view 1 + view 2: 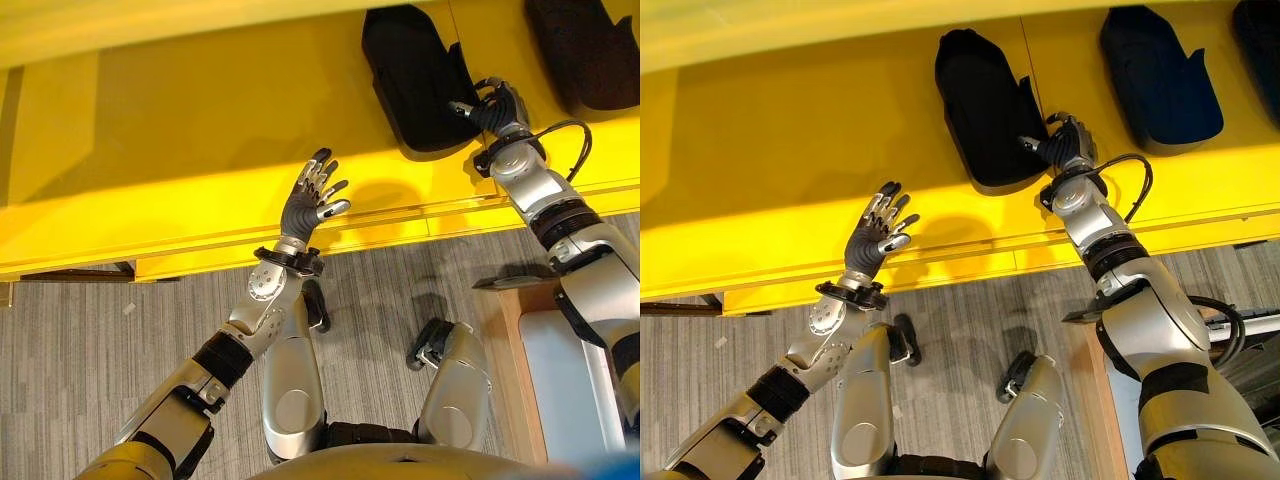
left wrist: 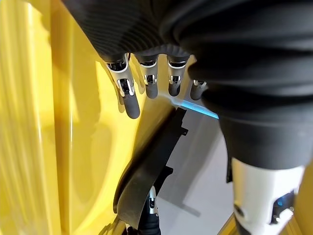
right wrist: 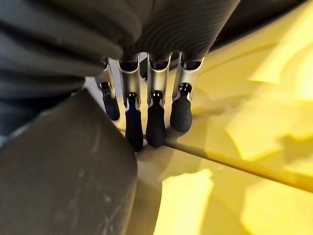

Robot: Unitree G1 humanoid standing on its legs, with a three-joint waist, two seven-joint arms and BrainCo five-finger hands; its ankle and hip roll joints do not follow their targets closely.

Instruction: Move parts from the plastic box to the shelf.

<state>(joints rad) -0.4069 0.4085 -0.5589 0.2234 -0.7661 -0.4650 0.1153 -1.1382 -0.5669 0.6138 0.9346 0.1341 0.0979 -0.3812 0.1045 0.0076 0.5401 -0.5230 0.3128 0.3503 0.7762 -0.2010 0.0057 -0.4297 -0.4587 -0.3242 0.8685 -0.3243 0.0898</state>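
Observation:
A black moulded part [image 1: 985, 105] lies on the yellow shelf [image 1: 790, 130]. My right hand [image 1: 1068, 140] rests at that part's right edge, its fingers [image 3: 155, 122] straight and touching the shelf beside the part [image 3: 63, 171], curled round nothing. Further right on the shelf lie two more black parts [image 1: 1160, 75] [image 1: 1260, 30]. My left hand [image 1: 312, 200] hovers open above the shelf's front edge, well to the left of the parts and holding nothing. In the left wrist view its fingers [image 2: 129, 98] are spread, with the black part [image 2: 146, 166] beyond them.
Grey carpet floor [image 1: 100, 340] runs below the shelf's front lip [image 1: 420, 215]. At the lower right stands a pale box [image 1: 565, 380] with a wooden edge [image 1: 505, 350], under my right arm. The left half of the shelf is bare yellow surface.

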